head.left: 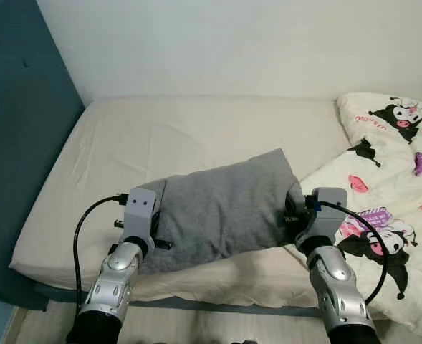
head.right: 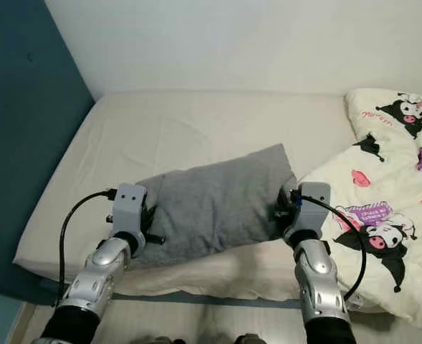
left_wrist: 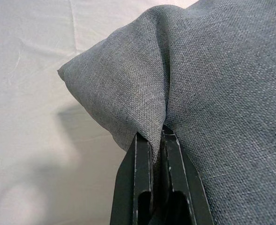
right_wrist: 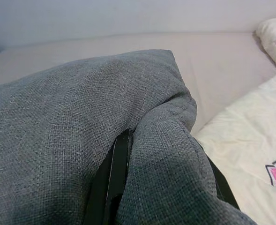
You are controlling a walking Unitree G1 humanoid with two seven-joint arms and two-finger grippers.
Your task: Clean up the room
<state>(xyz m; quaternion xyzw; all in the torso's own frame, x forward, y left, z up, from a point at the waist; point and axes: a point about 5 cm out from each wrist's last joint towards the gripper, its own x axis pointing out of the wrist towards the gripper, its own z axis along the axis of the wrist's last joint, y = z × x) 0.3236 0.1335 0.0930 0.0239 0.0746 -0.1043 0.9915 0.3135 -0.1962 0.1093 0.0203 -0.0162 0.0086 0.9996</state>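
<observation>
Woven grey pillow (head.left: 221,208) – both ends pinched, cream bed (head.left: 168,136)

Soft, even indoor light; soft, faint shadows.

Plain white wall (head.left: 232,43) across the top of the frame, evenly lit, no hard shadows. Dark teal padded panel (head.left: 17,143), button-tufted, fills the left edge from top to bottom. Bed with a cream fitted sheet (head.left: 189,136) takes the centre, its surface lightly creased, running back to the wall. Cream quilt with cartoon print (head.left: 390,179) is bunched along the right side of the frame. A strip of pale floor (head.left: 196,326) runs along the bottom edge under the mattress.
</observation>
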